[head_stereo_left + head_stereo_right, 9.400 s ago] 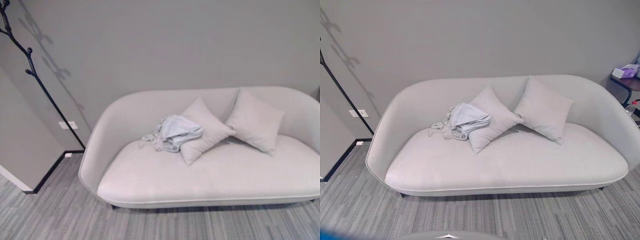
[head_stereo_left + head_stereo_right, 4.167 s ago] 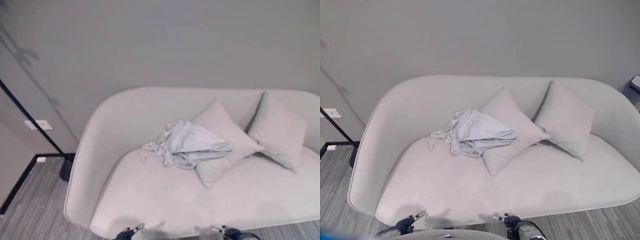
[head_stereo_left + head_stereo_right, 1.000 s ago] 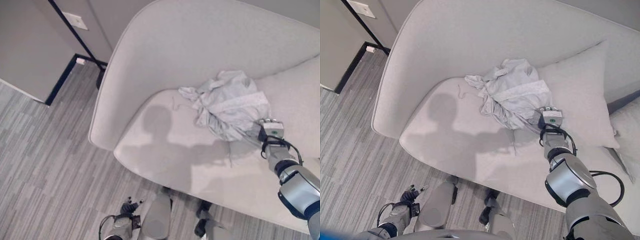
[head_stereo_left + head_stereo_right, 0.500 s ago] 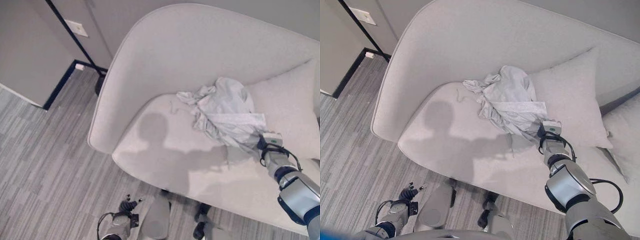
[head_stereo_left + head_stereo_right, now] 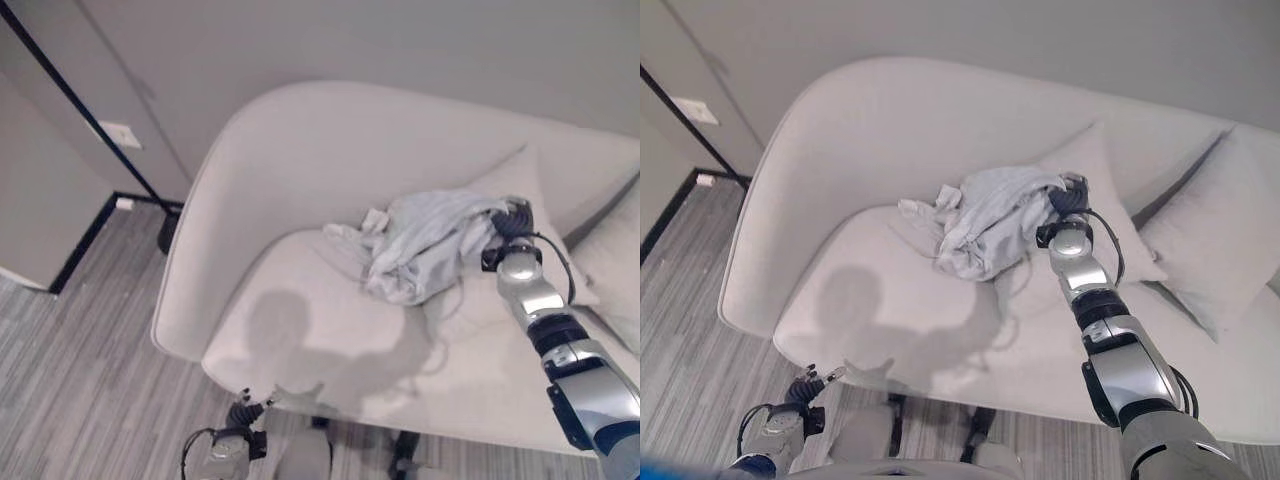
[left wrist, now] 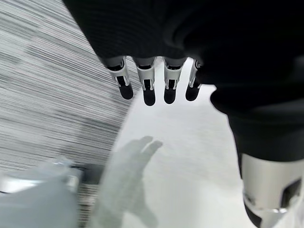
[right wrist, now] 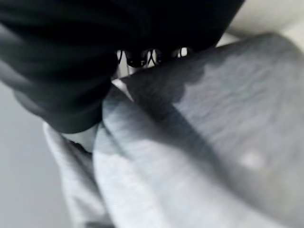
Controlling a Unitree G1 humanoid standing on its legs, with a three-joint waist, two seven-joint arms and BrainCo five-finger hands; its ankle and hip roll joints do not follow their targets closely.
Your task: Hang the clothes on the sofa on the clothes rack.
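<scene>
Right hand (image 5: pixel 1068 213) has its fingers curled round the pale garment (image 5: pixel 990 222), bunched on the sofa (image 5: pixel 870 140) against a pillow (image 5: pixel 1102 185). Left hand (image 6: pixel 156 76) hangs low, fingers straight and empty.

A pale grey garment (image 5: pixel 425 243) lies bunched on a light sofa (image 5: pixel 300 180), against a cushion (image 5: pixel 525 185). The robot's right hand (image 5: pixel 511 228) is at the cloth's edge, fingers buried in it. A black rack pole (image 5: pixel 80 105) slants beside the sofa.
</scene>
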